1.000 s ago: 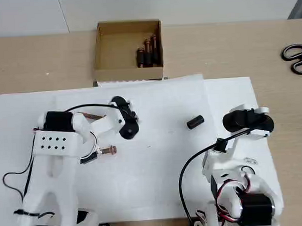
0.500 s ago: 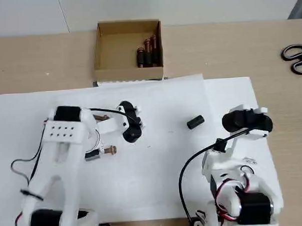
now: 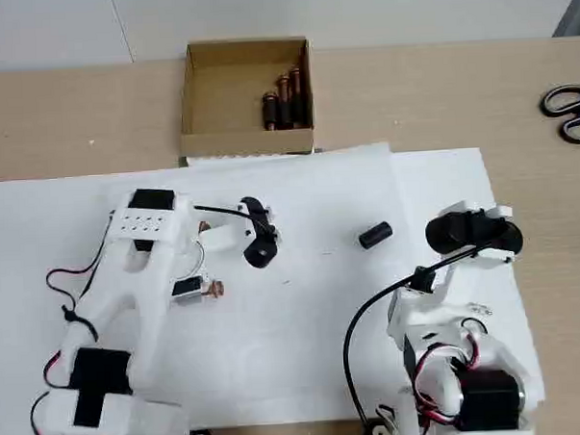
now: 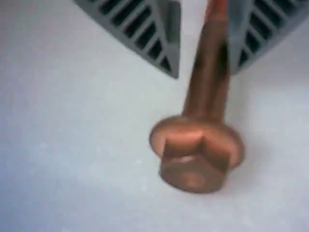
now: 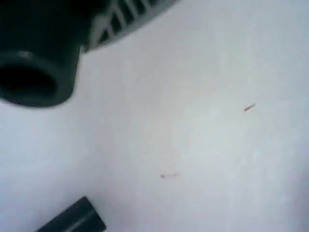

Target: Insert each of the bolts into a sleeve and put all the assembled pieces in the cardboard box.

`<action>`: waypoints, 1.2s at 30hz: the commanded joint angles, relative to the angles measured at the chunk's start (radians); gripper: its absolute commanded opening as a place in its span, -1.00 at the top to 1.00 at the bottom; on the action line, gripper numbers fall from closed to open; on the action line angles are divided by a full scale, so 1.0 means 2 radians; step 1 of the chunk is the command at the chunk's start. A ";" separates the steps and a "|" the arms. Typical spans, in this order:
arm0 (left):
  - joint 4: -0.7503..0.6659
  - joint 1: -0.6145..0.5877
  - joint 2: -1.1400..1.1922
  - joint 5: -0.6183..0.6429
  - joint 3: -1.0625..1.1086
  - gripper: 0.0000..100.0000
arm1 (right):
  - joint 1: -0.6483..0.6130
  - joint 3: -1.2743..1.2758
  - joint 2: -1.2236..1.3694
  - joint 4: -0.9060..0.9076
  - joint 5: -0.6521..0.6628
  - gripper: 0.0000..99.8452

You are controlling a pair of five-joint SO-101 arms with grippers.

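Note:
A copper bolt point(image 4: 200, 140) lies on the white paper point(image 3: 315, 342) with its hex head point(image 3: 216, 290) free. My left gripper point(image 4: 203, 63) is open around its shank, one grey finger point(image 4: 145, 34) on each side. My right gripper point(image 5: 72, 29) holds a black sleeve point(image 5: 34, 67) with its open bore showing, over the paper's right part. A second black sleeve point(image 3: 375, 235) lies loose on the paper between the arms, also in the right wrist view point(image 5: 72, 217). The cardboard box point(image 3: 208, 96) at the back holds several assembled pieces point(image 3: 285, 100).
Scissors point(image 3: 569, 109) lie on the wooden table at the far right. A small copper piece point(image 3: 203, 226) shows beside the left arm's wrist. The right arm point(image 3: 469, 231) stands near the paper's right edge.
The left arm has swung right and closed in on the bolt, which has stayed almost where it was. The right arm and the loose sleeve have not moved.

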 commanded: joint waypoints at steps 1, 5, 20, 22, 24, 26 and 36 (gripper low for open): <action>-0.005 0.005 0.005 -0.002 -0.017 0.87 | 0.002 -0.002 -0.004 -0.011 -0.004 0.99; -0.024 0.005 0.020 -0.002 -0.014 0.87 | 0.002 -0.002 -0.004 -0.011 -0.004 0.99; -0.037 0.041 0.081 0.021 -0.018 0.99 | 0.002 -0.002 -0.004 -0.011 -0.004 0.99; -0.035 0.042 0.067 0.023 -0.018 0.99 | 0.002 -0.002 -0.004 -0.011 -0.004 0.99; -0.025 0.041 0.041 0.033 -0.018 0.99 | 0.002 -0.002 -0.004 -0.012 -0.004 0.99; -0.007 0.042 0.008 0.045 -0.023 0.99 | 0.002 -0.003 -0.004 -0.012 -0.004 0.99; 0.066 0.042 -0.197 0.163 -0.077 0.99 | -0.043 -0.041 -0.005 -0.013 -0.002 0.99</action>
